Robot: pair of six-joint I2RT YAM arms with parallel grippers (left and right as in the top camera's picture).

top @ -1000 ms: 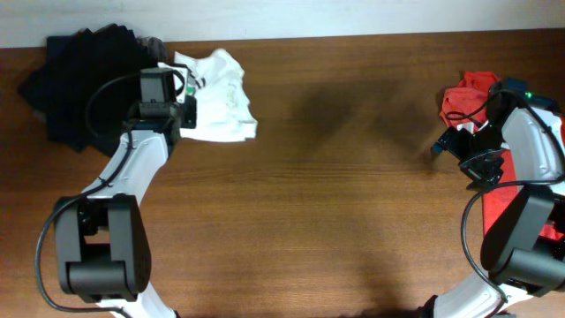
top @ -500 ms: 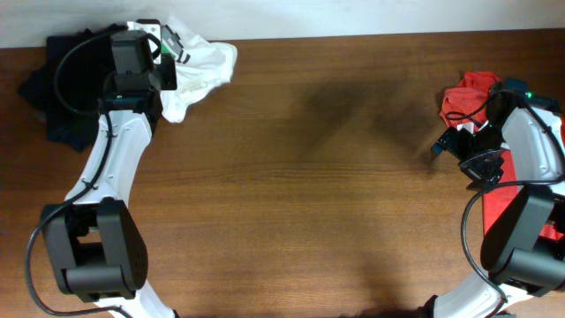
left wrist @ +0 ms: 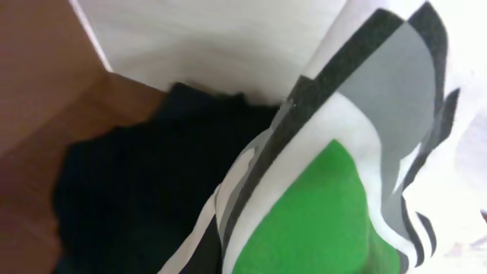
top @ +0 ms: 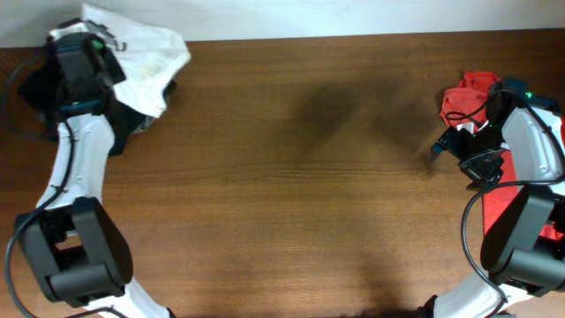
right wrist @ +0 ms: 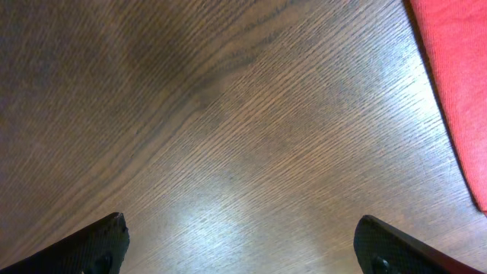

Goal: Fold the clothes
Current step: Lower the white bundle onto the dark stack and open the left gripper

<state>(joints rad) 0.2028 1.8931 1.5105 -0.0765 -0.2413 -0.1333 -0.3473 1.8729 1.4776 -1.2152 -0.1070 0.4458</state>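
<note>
Since the frame a second ago our left end effector [top: 104, 46] has swung from beside the dark pile [top: 35, 87] out to the far left corner of the worktop [top: 300, 194], and the white T-shirt [top: 150, 57] has travelled with it. We see the shirt now bunched and held up in the air above the pile, with one loose end trailing toward the middle. Our left end effector is clamped shut on a gather of that cloth, and its printed badge [left wrist: 319, 205] fills the wrist view right up against the camera. Our right end effector [right wrist: 243, 247] stands wide open over bare wood, holding nothing, just beside the red T-shirt [top: 468, 97].

We judge the shirt light, limp and quick to crumple. It sags wherever it is unsupported and will not hold a crease until laid flat. A single pinch only drags it into a heap, so we would take it at two points along the shoulder seam or hem, one per arm, and spread it before folding.
</note>
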